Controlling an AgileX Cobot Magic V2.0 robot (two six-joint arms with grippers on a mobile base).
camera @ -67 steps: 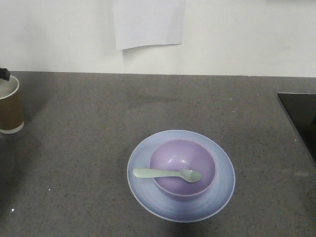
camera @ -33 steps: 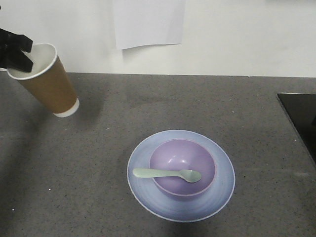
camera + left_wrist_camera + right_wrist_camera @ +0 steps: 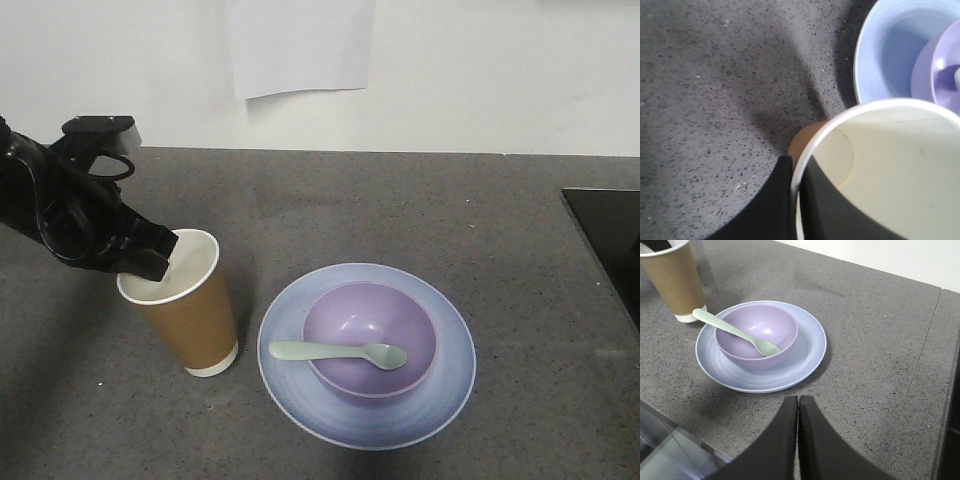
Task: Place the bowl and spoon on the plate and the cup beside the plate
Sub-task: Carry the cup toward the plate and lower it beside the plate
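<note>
Dark grey speckled tabletop (image 3: 420, 210), plain white wall (image 3: 500, 70) behind, white paper sheet (image 3: 300, 45) hanging on it, black panel (image 3: 612, 235) at right edge

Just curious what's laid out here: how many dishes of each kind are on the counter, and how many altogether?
Cup: 1
Plate: 1
Bowl: 1
Spoon: 1
Total: 4
</note>
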